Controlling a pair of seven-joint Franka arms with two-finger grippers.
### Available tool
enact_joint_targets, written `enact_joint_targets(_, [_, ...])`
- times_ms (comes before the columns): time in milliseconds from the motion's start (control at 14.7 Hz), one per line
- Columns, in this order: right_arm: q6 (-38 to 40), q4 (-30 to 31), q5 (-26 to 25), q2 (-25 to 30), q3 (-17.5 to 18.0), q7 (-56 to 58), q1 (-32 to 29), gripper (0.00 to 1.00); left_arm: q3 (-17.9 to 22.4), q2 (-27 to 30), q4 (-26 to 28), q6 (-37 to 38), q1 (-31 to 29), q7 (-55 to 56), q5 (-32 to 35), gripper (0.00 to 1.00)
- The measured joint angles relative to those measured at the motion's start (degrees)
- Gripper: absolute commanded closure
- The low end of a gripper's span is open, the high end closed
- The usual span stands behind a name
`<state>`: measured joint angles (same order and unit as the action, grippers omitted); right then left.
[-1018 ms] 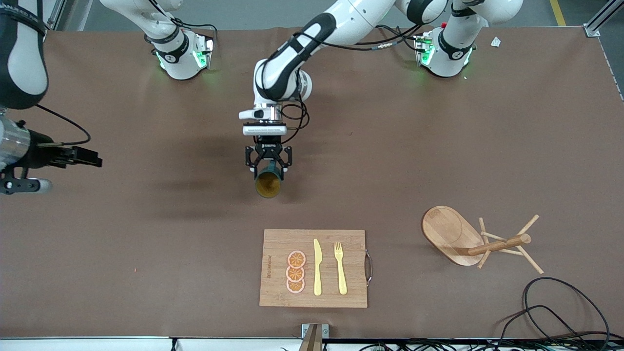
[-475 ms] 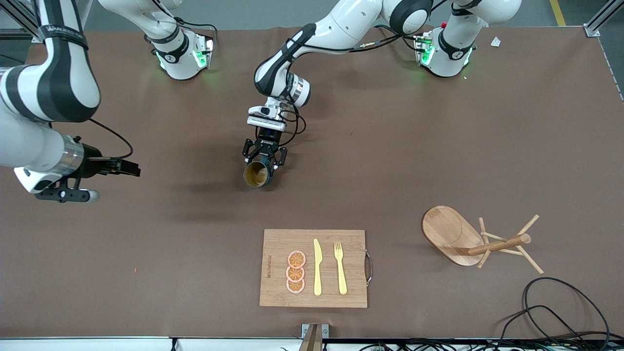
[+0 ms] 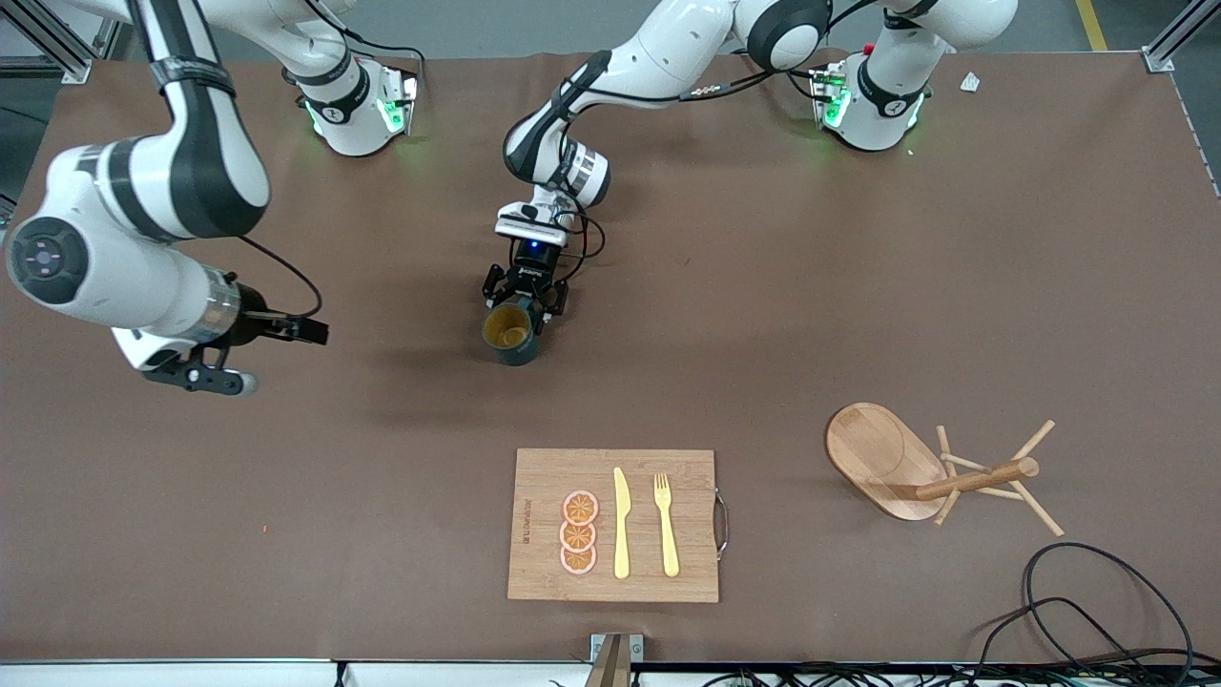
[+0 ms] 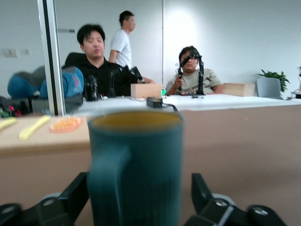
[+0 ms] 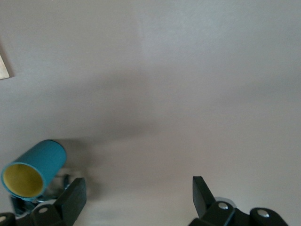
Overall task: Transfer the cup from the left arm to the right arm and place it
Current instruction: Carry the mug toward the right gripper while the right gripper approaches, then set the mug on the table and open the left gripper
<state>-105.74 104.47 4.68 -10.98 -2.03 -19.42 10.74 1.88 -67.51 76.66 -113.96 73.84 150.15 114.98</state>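
Jaws of the left gripper (image 3: 524, 298) open around the cup (image 3: 510, 332) on bare table (image 3: 858, 286). Right gripper (image 3: 310, 331), fingers spread and empty, hangs toward the right arm's end. Nearer the camera lie a cutting board (image 3: 534, 477) and wooden rack (image 3: 940, 474).

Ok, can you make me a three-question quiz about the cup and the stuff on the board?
1. Where is the cup?
A. on the cutting board
B. on the bare table
C. on the peg rack

2. How many orange slices lie on the cutting board?
A. three
B. one
C. five

3. How is the right tool?
A. shut on the cup
B. shut on a fork
C. open

Answers: 1 B, the left tool is letting it go on the table. 2 A, three orange slices in a row. 3 C, the right tool has spread fingers, nothing between.
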Motion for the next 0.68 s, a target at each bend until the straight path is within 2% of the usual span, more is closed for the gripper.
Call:
enact_joint_targets(136, [-0.7, 0.6, 0.0, 0.0, 0.0, -3.4, 2.2, 0.00, -2.0, 0.5, 0.9, 1.1, 0.2, 1.2, -2.0, 0.00])
enact_joint_targets(407, [-3.7, 1.7, 0.0, 0.0, 0.1, -6.7, 4.6, 0.00, -7.6, 3.6, 3.7, 6.1, 1.1, -0.2, -15.4, 0.00])
enact_joint_targets(678, [-9.1, 6.0, 0.3, 0.0, 0.1, -7.7, 6.4, 0.00, -8.8, 4.5, 5.3, 7.8, 1.2, -2.3, -17.5, 0.00])
